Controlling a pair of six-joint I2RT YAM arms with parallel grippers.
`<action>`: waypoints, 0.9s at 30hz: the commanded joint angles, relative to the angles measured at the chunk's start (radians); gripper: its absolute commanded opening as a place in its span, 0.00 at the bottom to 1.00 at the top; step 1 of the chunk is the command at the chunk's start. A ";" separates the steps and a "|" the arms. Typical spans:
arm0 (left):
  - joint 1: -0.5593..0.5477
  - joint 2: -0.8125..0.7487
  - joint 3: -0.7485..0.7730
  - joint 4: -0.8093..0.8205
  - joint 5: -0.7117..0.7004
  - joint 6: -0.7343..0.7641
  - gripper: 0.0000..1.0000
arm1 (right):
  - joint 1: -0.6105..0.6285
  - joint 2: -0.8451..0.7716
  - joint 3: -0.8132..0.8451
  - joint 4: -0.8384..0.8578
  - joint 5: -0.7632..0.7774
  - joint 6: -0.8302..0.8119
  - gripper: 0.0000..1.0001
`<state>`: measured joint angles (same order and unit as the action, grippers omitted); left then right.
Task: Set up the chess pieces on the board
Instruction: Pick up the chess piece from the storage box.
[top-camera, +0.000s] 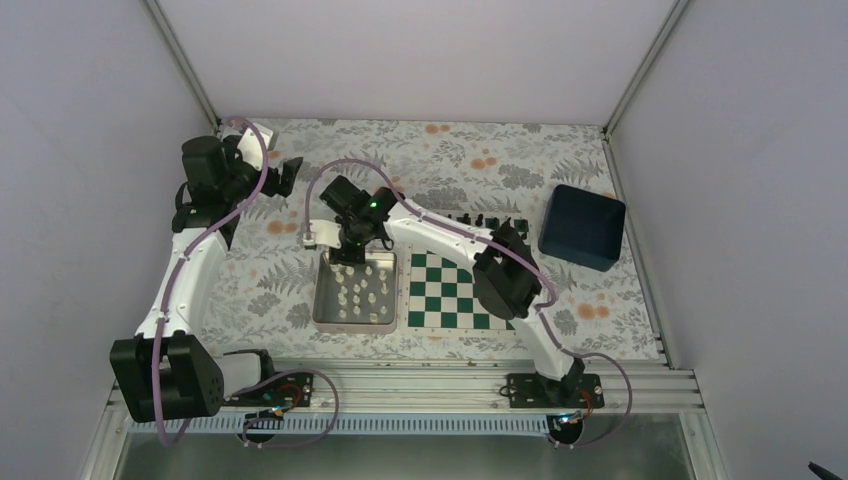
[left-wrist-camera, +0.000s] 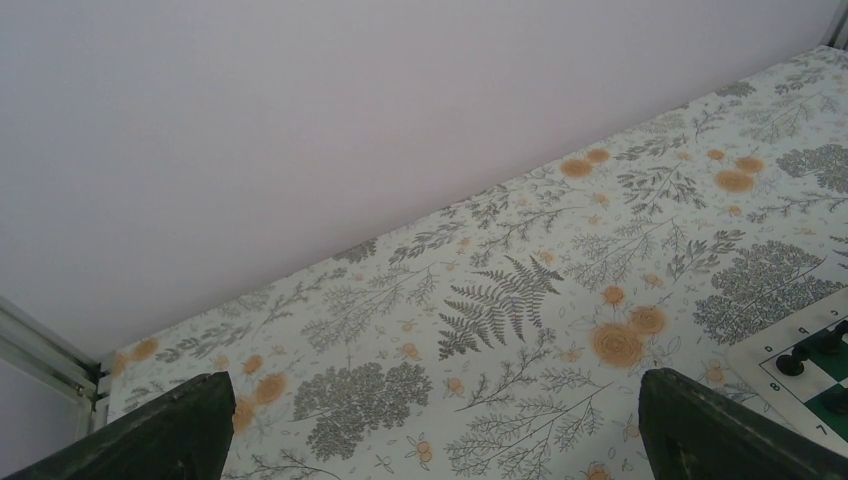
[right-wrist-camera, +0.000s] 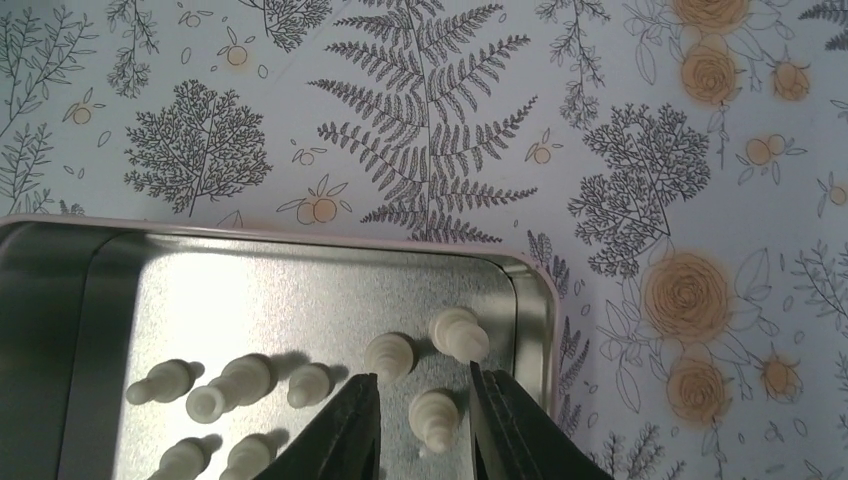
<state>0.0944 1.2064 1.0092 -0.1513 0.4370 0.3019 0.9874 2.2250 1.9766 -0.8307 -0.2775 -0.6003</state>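
A: Right gripper (right-wrist-camera: 423, 382)?
B: Low over the silver tray (right-wrist-camera: 536, 290), near one corner. One cream-white piece (right-wrist-camera: 435, 420) stands below the gap between the fingers (right-wrist-camera: 340, 440). They aren't pinching it.
A: Other white pieces?
B: Two more (right-wrist-camera: 388, 355) just past the fingertips, and a bunch (right-wrist-camera: 240, 380) on the tray floor off to one side. All the white ones sit in the tray, none on the board (top-camera: 455, 290).
A: Where's the board?
B: Flat on the table, right beside the tray. Black pieces (top-camera: 490, 218) line its far edge. The right arm's elbow hangs over part of it.
A: Left gripper (left-wrist-camera: 435, 378)?
B: Fingers spread wide, nothing between them, only the floral cloth (left-wrist-camera: 500, 300) below. It's raised at the far left, well apart from the tray and board.
A: Anything else?
B: A dark blue box (top-camera: 582, 227) to the right of the board.
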 joint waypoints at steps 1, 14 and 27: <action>0.004 0.006 0.022 0.014 0.006 -0.009 1.00 | 0.018 0.036 0.037 0.015 -0.006 0.011 0.26; 0.004 0.000 0.015 0.019 0.013 -0.018 1.00 | 0.022 0.084 0.058 0.045 0.065 0.012 0.25; 0.005 0.002 0.009 0.019 0.031 -0.017 1.00 | 0.022 0.141 0.115 0.027 0.123 0.006 0.25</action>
<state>0.0944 1.2064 1.0092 -0.1513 0.4446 0.2955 1.0004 2.3505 2.0514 -0.8032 -0.1776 -0.6006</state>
